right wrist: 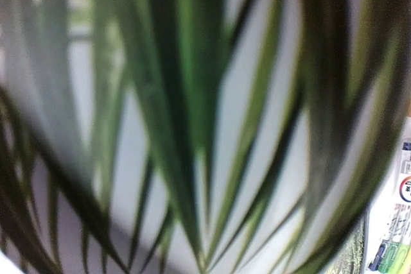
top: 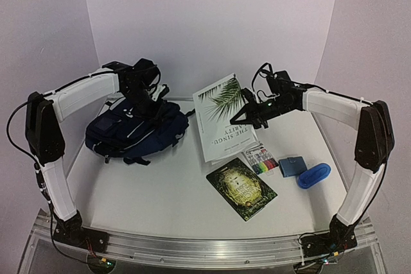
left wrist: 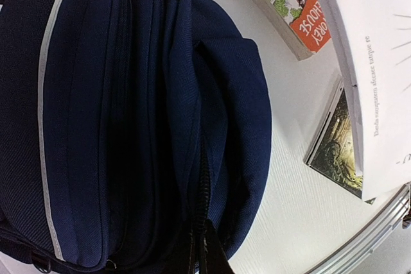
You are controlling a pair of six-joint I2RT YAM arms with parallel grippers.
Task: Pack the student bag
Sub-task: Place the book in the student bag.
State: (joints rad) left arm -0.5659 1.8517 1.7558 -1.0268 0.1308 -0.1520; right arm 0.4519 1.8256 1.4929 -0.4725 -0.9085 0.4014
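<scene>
top view: navy-blue striped fabric backpack [top: 131, 131] lies left of centre on white table [top: 160, 190]; left gripper [top: 144, 99] jaws together at its top zip; right gripper [top: 246, 117] clamped on right edge of white palm-leaf paperback [top: 217, 123], centre frame

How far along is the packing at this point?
Done: nothing visibly packed. In hand: the left gripper pinches the bag near its zipper; the right gripper holds the white book by its edge. Left: that book, the green book, markers, pouch and blue case, all outside the bag.
</scene>
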